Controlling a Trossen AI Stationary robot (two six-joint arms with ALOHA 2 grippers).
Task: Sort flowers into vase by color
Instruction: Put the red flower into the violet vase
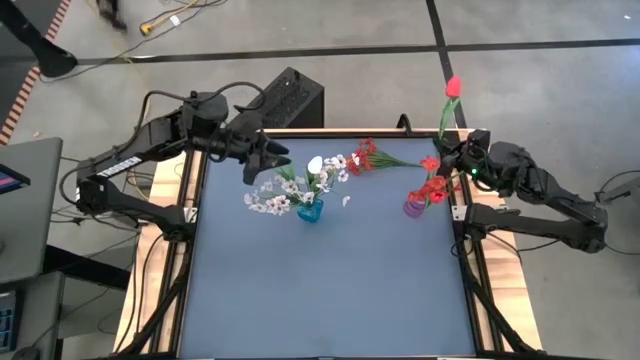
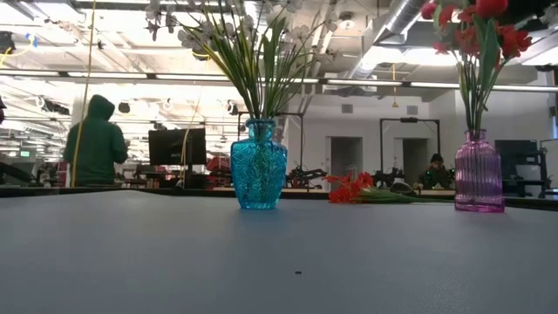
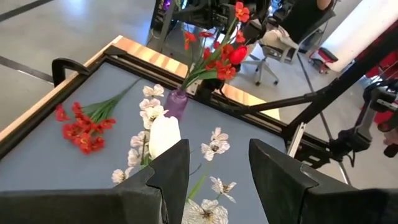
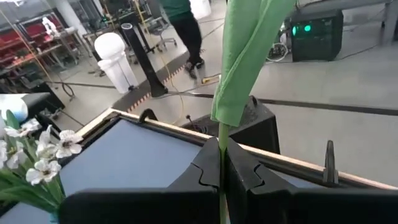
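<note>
Red tulip (image 1: 453,86) on a green stem (image 4: 222,155), clamped between closed fingers of right gripper (image 1: 463,160), just beyond purple vase (image 1: 414,207) at the table's far right edge. Red flowers (image 1: 433,186) already in purple vase; red spray (image 1: 366,156) lying flat between both vases. White flowers (image 1: 300,185) standing in blue vase (image 1: 310,211). Left gripper (image 1: 268,160) hovering near blue vase, fingers (image 3: 171,171) spread, empty.
</note>
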